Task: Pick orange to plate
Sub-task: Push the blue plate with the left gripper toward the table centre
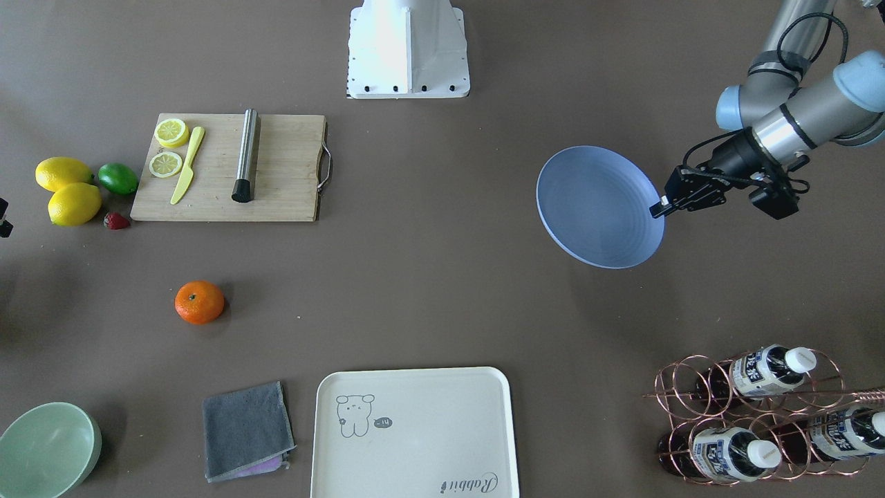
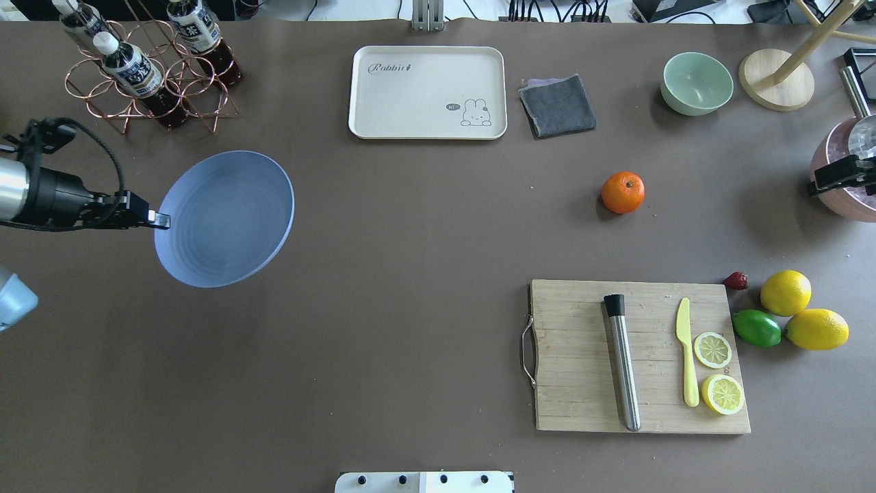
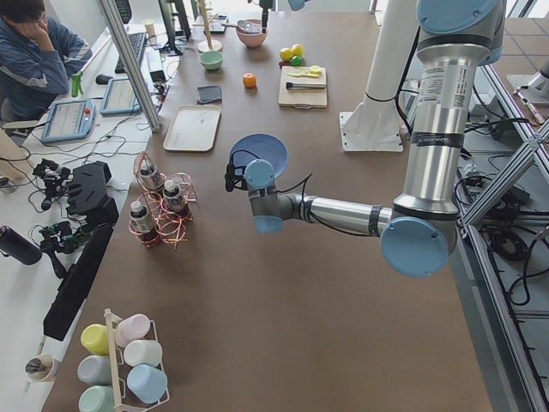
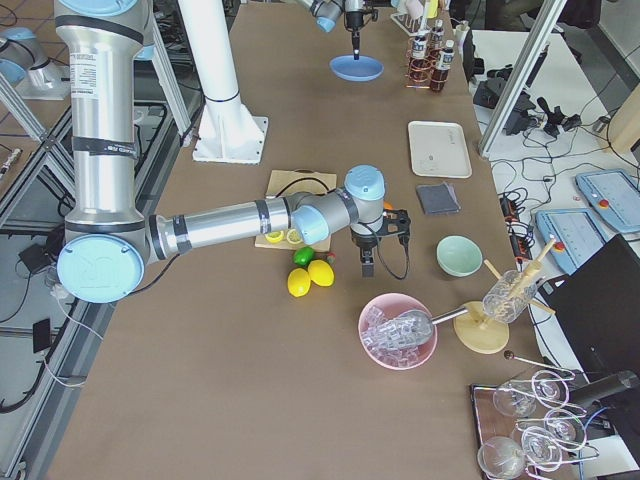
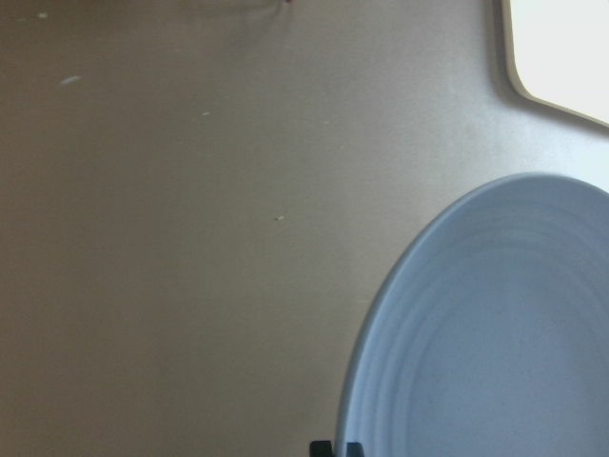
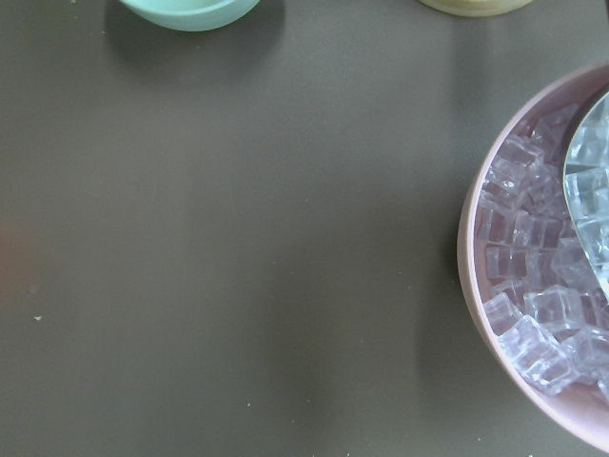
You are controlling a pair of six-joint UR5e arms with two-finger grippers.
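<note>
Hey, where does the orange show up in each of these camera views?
Front-facing: orange left of centre, below the cutting board.
Overhead: orange in the right half, above the board.
Exterior left: orange at the far end, left of the board.
Exterior right: orange mostly hidden behind the right gripper.
Left wrist: not in it.
Right wrist: not in it.
Shared landmark: the wooden cutting board.

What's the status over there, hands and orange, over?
Left hand pinching the plate by its rim. Right hand by the ice bowl, open and empty. Orange alone on the table, untouched. Nothing between orange and plate.
</note>
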